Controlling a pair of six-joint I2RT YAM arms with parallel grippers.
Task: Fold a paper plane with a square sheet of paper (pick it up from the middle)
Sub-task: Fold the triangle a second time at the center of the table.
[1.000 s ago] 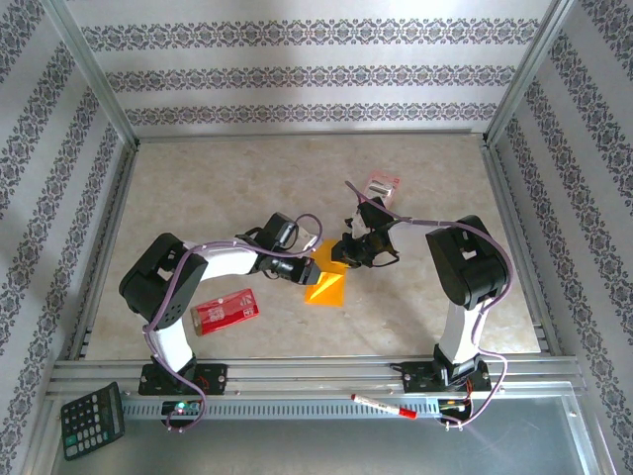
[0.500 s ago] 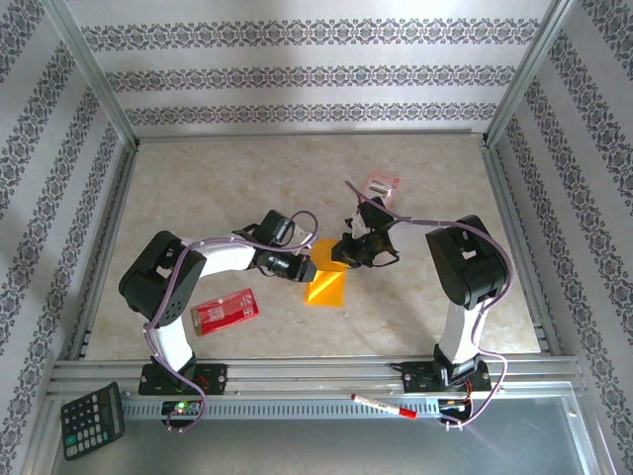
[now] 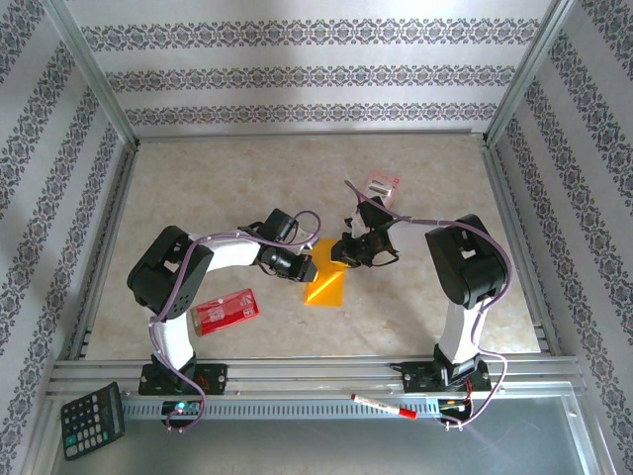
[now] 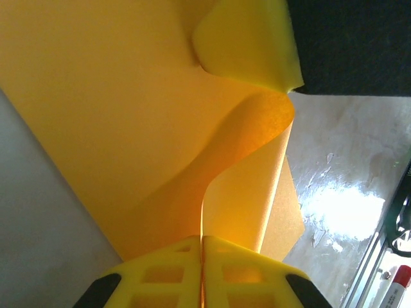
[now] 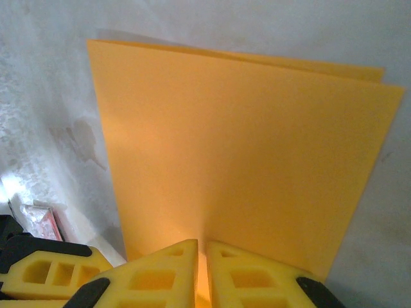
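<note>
Paper sheet [image 3: 326, 285] lies at centre of the table [image 3: 198, 188], directly btw the two grippers, w/ its long axis running approx near-to-far. It is folded double: two layers show at its far edge in the right wrist view. Left gripper [image 4: 202, 239] is clamped on the sheet's left side, and the paper curls up in a wave ahead of it. Right gripper [image 5: 201, 244] is pressed down on the far-right part, where the paper is flat. Both arms are about equally near. I judge the next crease must go along this axis, w/ one side held fixed.
</note>
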